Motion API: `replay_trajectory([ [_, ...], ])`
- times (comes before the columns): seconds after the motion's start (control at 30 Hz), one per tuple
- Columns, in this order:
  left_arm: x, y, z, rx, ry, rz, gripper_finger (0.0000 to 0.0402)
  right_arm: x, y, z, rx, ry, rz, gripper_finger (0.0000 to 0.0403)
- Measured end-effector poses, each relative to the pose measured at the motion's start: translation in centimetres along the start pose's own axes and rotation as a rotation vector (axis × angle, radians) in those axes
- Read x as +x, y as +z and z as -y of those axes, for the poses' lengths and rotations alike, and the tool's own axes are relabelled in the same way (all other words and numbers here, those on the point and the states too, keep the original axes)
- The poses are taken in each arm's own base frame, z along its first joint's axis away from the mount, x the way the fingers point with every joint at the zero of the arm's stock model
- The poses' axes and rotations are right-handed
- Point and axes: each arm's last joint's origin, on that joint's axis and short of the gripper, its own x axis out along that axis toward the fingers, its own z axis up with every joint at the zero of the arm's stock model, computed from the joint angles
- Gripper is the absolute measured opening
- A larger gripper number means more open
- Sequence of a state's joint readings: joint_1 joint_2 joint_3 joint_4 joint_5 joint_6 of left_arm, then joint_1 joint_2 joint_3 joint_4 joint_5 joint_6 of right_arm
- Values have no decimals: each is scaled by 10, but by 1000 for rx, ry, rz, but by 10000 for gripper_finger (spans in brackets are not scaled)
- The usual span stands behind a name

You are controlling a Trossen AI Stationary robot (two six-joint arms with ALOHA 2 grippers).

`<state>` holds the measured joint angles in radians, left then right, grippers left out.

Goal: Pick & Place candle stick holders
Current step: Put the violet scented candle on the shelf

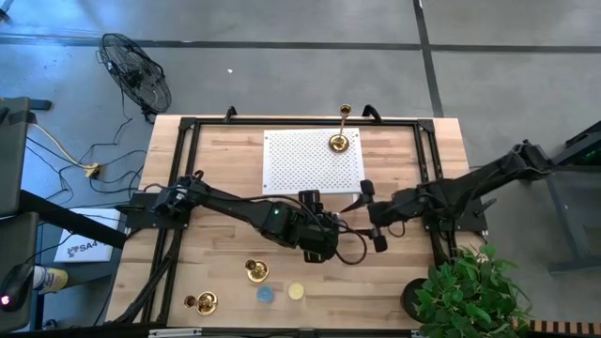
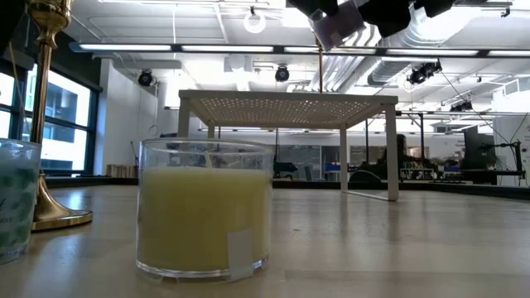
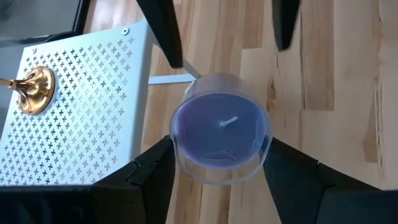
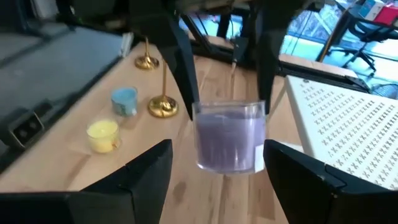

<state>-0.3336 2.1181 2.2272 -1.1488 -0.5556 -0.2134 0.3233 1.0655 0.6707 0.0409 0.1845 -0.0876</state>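
My left gripper (image 3: 219,148) is shut on a purple candle in a clear glass jar (image 3: 221,127) above the table's middle (image 1: 329,235). My right gripper (image 4: 216,152) is open, with a finger on either side of the jar and apart from it (image 1: 368,218). One gold candle stick holder (image 1: 340,141) stands by its round base on the white perforated stand (image 1: 300,164). Two more holders (image 1: 255,270) (image 1: 202,302) stand on the table near the front left, the nearer one with a tall slim stem (image 4: 163,106). My left gripper pinches the jar's glass wall (image 4: 200,115) between its two fingers, on opposite sides near the rim. The fingers (image 4: 183,68) come from above, pointing down. The jar hangs tilted, lifted clear of the table.
A blue candle (image 1: 266,294) and a yellow candle (image 1: 296,292) stand near the front edge beside the two holders. The yellow candle (image 2: 203,211) fills the low view's foreground. A potted plant (image 1: 465,291) stands at the front right corner. A black frame (image 1: 188,127) runs round the table.
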Motion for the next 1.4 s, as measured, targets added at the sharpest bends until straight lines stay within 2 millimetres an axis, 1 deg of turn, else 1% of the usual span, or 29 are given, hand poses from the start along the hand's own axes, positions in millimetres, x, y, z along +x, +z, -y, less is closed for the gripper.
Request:
replay_trajectory([
  [0.2,0,-1,0,5,1,-8,206,14,4,-6,-44,-25,-72,247],
  [0.33,0,0,0,2,-3,-4,206,21,8,-6,-49,-55,-82,246],
  [0.53,0,-1,0,3,-10,-7,206,30,12,-8,-53,-49,-91,246],
  [0.77,0,-1,1,3,-24,-10,206,39,11,-10,-57,-44,-109,246],
  [1.03,1,-1,1,2,-25,-10,206,41,10,-10,-60,-39,-110,244],
  [1.13,1,-1,1,2,-25,-9,206,41,10,-10,-67,-41,-111,232],
  [1.27,1,-1,1,5,-23,-9,206,41,10,-10,-80,-49,-112,203],
  [1.4,1,-1,1,3,-21,-9,208,41,10,-10,-81,-44,-112,201],
])
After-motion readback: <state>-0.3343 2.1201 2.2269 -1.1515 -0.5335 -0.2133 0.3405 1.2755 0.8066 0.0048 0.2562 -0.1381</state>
